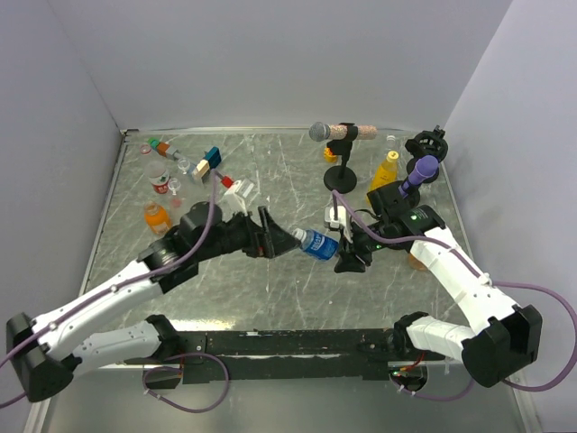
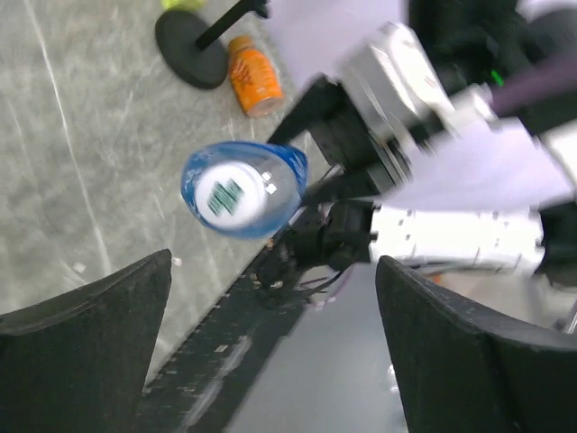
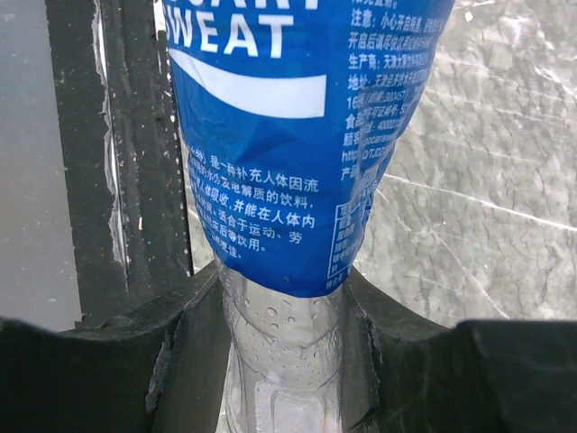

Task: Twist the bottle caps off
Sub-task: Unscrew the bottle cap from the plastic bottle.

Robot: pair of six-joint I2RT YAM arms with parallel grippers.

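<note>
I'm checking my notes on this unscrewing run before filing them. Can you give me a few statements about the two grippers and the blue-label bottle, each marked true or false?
1. The right gripper is clamped on the blue-label bottle. True.
2. The left gripper is shut on the white cap. False: its jaws stand wide open, and the cap lies ahead of them, untouched.
3. The blue-label bottle stands upright on the table. False: it is held on its side above the table, cap end toward the left gripper.
4. The white cap is on the bottle's neck. True.
</note>
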